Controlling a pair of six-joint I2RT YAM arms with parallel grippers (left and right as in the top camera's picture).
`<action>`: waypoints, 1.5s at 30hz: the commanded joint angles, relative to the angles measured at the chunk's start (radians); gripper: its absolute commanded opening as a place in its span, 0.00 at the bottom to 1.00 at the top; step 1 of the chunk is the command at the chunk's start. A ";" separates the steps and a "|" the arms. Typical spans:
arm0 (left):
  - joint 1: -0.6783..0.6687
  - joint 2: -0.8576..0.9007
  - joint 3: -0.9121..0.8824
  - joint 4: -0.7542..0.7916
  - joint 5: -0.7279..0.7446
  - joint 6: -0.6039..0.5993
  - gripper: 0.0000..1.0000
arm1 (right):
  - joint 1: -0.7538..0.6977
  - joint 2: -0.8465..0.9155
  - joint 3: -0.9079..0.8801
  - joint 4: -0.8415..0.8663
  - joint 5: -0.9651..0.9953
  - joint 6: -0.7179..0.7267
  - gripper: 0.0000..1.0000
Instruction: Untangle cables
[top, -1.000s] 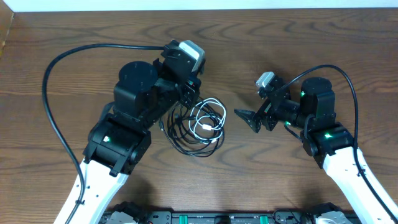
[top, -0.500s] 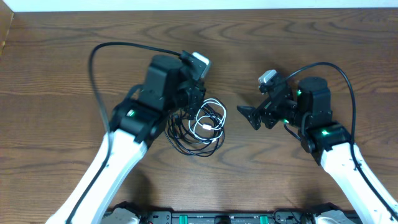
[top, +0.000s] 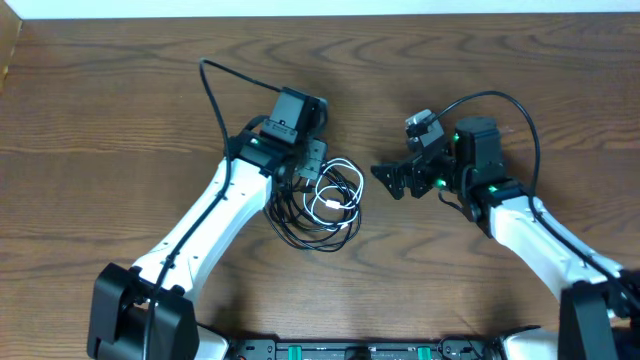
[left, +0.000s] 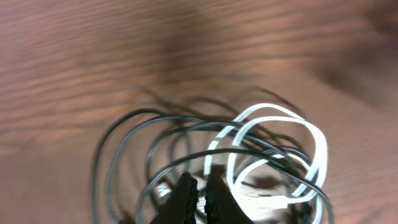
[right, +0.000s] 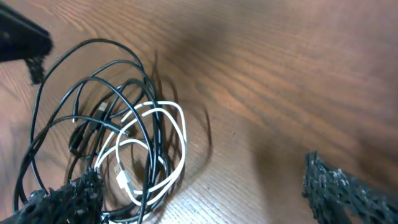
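Note:
A tangle of thin cables lies mid-table: a white cable (top: 335, 195) coiled with black cable loops (top: 300, 232). My left gripper (top: 308, 172) sits over the tangle's upper left. In the left wrist view its fingers (left: 200, 186) are pressed nearly together just above the black loops (left: 118, 143) and the white cable (left: 317, 143); nothing shows between them. My right gripper (top: 385, 180) is open just right of the tangle. In the right wrist view its fingers (right: 205, 199) are spread wide, with the white cable (right: 180, 137) and black loops (right: 87, 50) ahead to the left.
The wooden table (top: 120, 120) spreads all round the tangle. Thick black arm cables (top: 215, 90) (top: 515, 105) arc over the left arm and the right arm. The table's far edge (top: 320, 14) meets a white wall. The arm mounts stand at the front edge (top: 330, 350).
The left arm has stretched out, its bulk swinging down and left, while its gripper has come down over the tangle's upper left. The right gripper has moved a little left toward the tangle.

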 joint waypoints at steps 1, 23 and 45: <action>0.054 -0.003 0.014 -0.033 -0.083 -0.110 0.08 | -0.002 0.051 -0.002 0.026 -0.072 0.084 0.99; 0.077 0.077 -0.016 -0.082 0.028 -0.119 0.08 | 0.116 0.105 -0.002 0.066 -0.077 0.129 0.99; 0.077 0.123 -0.016 -0.080 0.045 -0.119 0.08 | 0.169 0.192 -0.005 0.082 0.034 0.187 0.99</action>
